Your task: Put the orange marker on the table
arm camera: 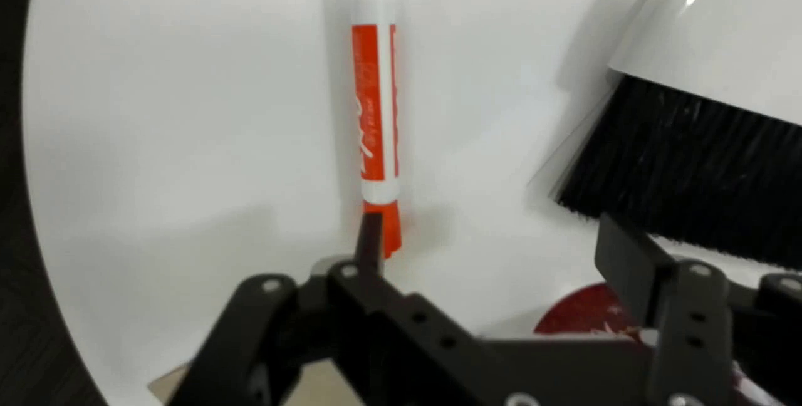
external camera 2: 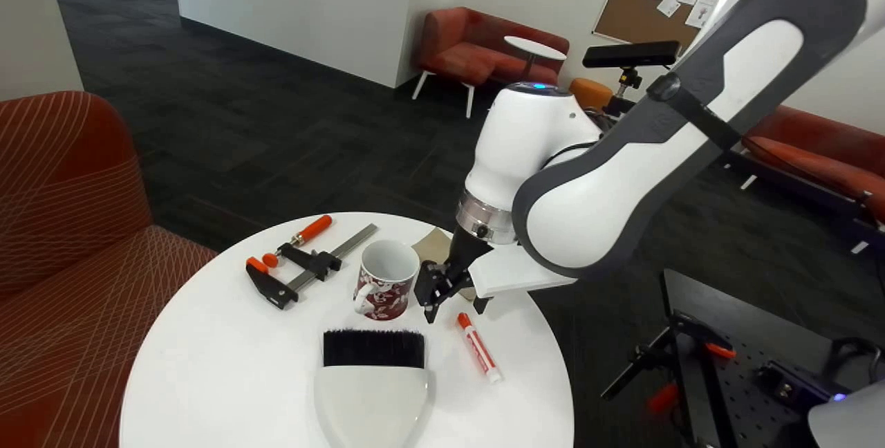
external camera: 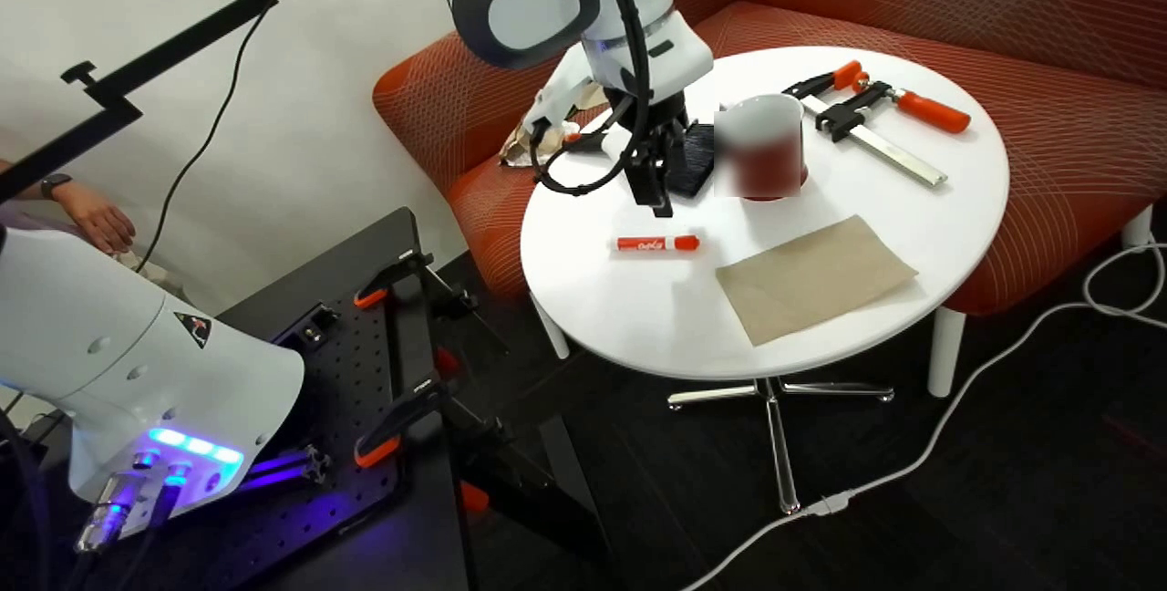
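Observation:
The orange marker (external camera: 652, 243) is a slim orange-red and white pen. It lies flat on the round white table (external camera: 629, 317) in both exterior views; it also shows in an exterior view (external camera 2: 477, 348) and lengthwise in the wrist view (arm camera: 369, 102). My gripper (arm camera: 492, 234) is open with nothing between its fingers. It hangs over the table close to the marker's capped end, between marker and mug, in an exterior view (external camera 2: 455, 311). In the wrist view the left finger overlaps part of the orange cap; I cannot tell that they touch.
A red-and-white mug (external camera 2: 386, 289) stands beside the gripper. A white brush with black bristles (arm camera: 683, 155) lies near the right finger. An orange-and-black clamp (external camera: 875, 126) lies beyond the mug. A tan mat (external camera: 816, 276) lies near the table edge. A red sofa (external camera: 1048, 135) borders the table.

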Robot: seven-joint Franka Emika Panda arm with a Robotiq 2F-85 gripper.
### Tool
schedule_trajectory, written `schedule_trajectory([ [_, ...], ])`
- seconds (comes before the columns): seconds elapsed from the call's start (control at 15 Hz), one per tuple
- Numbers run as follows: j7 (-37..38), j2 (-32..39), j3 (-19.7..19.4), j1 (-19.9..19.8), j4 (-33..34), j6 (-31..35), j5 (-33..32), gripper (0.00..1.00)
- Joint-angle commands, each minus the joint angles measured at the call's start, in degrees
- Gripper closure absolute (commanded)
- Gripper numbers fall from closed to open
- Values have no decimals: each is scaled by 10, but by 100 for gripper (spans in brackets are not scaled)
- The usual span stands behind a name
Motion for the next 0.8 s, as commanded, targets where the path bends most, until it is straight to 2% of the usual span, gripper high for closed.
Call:
schedule_trajectory([
  [0.0,-6,-58,-15,22,-50,35,4,0],
  [0.47,2,-117,-35,48,-95,53,-8,0],
  [0.53,-2,-86,-26,37,-62,35,0,0],
  [0.73,-1,-99,-27,39,-73,36,-2,0],
])
